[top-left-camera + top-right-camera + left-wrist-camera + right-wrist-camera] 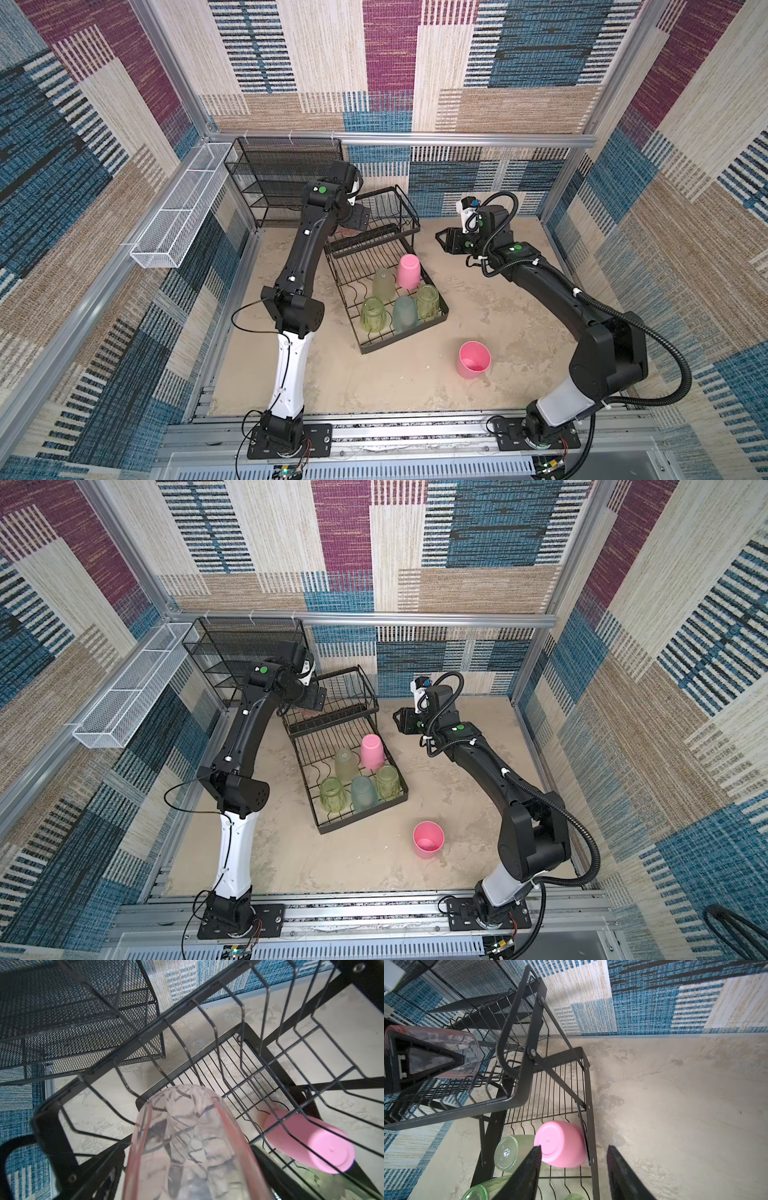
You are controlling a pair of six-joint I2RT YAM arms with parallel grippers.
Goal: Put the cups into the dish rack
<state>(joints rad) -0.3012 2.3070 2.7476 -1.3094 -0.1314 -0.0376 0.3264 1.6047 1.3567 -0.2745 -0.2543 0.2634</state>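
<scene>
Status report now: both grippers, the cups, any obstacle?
Left gripper at upper tier of dish rack, reddish cup between jaws, grip unclear. Right gripper open, empty, beside rack. Five cups on lower tier, pink cup on table. Nothing blocking it.

Black wire dish rack [399,336], two tiers, sits angled on the tabletop [374,382]. Lower tier holds five cups, all upside down: pink cup [409,271], three yellow-green cups [383,284] [372,314] [427,302], pale teal cup [404,312]. Clear reddish cup [187,1147] on its side at the upper basket. Second pink cup [473,359] upright on the tabletop, apart from the rack.
</scene>
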